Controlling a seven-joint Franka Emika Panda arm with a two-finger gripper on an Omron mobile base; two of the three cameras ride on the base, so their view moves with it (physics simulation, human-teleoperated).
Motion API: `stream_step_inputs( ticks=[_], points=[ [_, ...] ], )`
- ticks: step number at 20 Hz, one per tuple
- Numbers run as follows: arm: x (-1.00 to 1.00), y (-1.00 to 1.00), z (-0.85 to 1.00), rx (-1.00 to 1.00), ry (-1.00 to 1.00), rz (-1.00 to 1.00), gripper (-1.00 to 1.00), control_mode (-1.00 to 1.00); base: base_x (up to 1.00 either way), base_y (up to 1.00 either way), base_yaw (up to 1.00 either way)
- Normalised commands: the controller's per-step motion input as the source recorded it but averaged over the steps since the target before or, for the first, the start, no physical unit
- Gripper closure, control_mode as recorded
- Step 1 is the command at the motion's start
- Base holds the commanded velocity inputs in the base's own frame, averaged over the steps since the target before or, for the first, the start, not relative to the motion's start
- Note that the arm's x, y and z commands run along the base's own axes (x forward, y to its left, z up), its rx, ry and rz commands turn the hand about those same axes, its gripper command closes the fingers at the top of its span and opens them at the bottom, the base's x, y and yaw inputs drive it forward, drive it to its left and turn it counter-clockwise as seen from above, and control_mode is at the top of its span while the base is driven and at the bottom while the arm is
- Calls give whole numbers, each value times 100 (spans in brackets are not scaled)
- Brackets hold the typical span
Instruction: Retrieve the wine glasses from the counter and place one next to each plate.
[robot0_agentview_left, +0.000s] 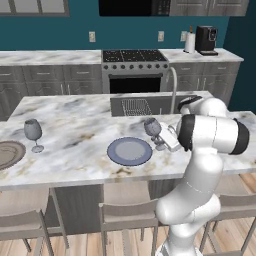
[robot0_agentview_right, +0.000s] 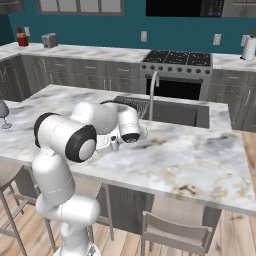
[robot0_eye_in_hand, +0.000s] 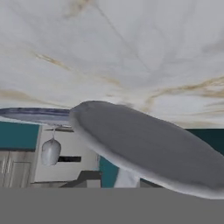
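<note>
Marble surface (robot0_agentview_left: 75, 120) with a sink carries all the things of the task, and the arm bends low over its near edge. In the left base view the tool (robot0_agentview_left: 164, 141) lies close over the marble and points away from the arm, toward the blue plate (robot0_agentview_left: 129, 151).

The near glass (robot0_agentview_left: 153, 128) is directly at the tip of the tool, with its stem and foot at the fingers. I cannot tell if the fingers are pinching the stem or are already a little apart from it, because the glass and the hand cover each other. In the hand view a wide grey disc (robot0_eye_in_hand: 148, 144), I think the foot of this glass, sits very close in front of the camera.

The glass is tilted, so its long axis is slanted and crosses the line of the tool. The plate lies just beyond the glass, near its foot. I cannot tell if they touch.

Far beyond the plate on the same line, the second glass (robot0_agentview_left: 33, 132) stands upright just beside the brown plate (robot0_agentview_left: 7, 154).

By my judgement only the second glass now stands at its plate. The coming move then depends on one thing: the glass is straight ahead of the tool, so the tool should first set it upright on the marble, then let go and draw back along its own line. A sideways move could catch the thin stem and tip the glass.
</note>
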Motion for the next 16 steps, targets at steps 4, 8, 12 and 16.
stream_step_inputs(
  ticks=[4, 8, 12, 16],
  points=[
    [-8, -10, -13, 0, -6, 0, 100, -100, 0, 0, 0],
    [-11, -12, -13, 0, -10, 0, 100, -100, 0, 0, 0],
    [3, -7, -34, 0, -5, 0, 100, -100, 0, 0, 0],
    [29, -9, -51, 0, -1, 0, 100, -100, 0, 0, 0]
  ],
)
